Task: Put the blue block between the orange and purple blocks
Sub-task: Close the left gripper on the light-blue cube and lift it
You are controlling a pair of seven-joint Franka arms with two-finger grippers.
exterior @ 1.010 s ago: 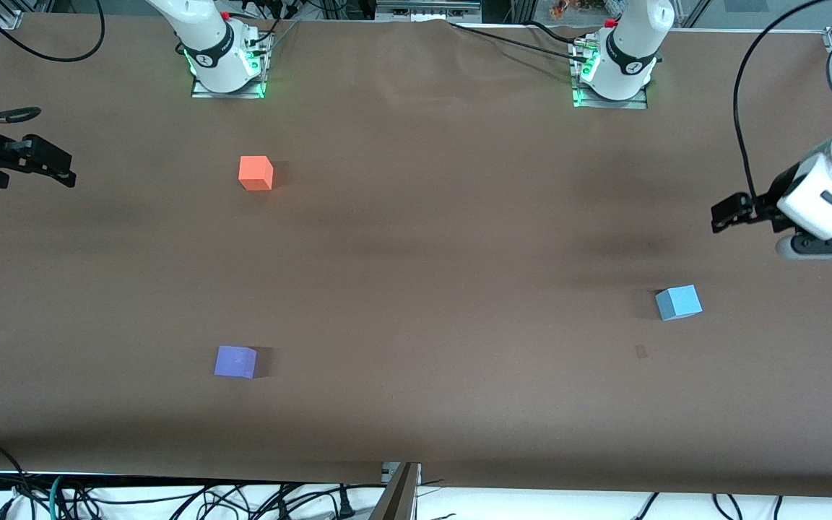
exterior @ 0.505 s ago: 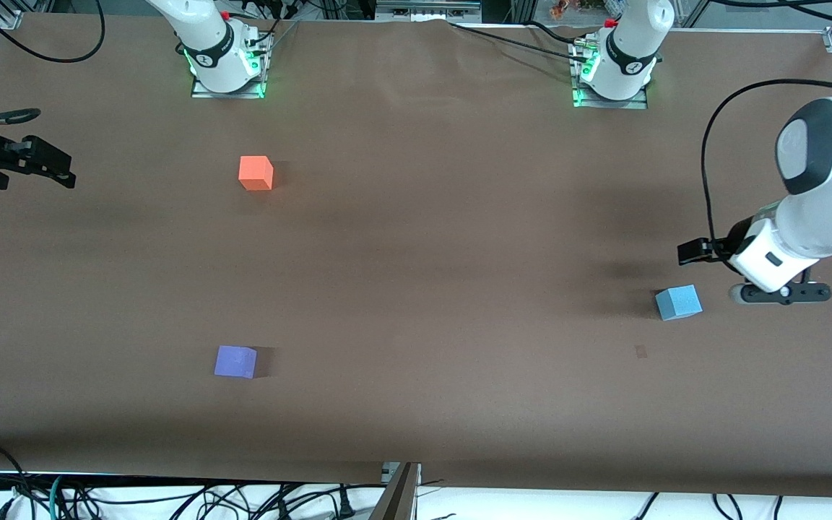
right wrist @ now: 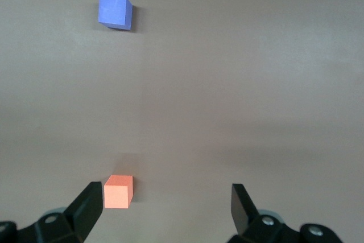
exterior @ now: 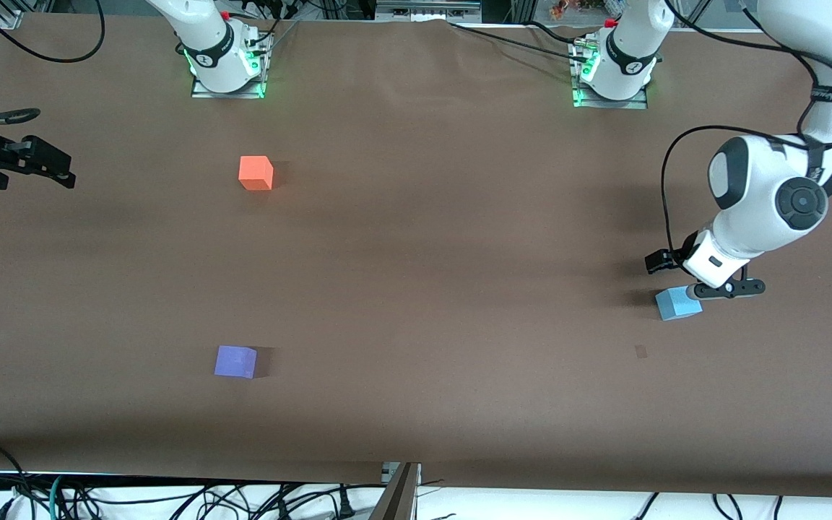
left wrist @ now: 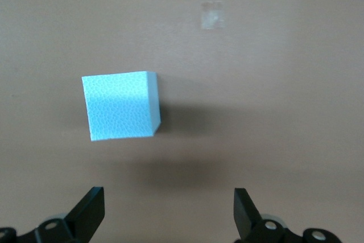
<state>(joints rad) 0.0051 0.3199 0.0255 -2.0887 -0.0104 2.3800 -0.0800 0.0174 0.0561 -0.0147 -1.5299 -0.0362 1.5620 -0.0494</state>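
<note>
Left wrist view: left hand spread, empty, near blue block; front shows a finger.

Desk covered with brown matte sheet, slightly wrinkled at the edge along the bases. Black cables tangled on white floor below the camera-side edge. Lighting even.
</note>
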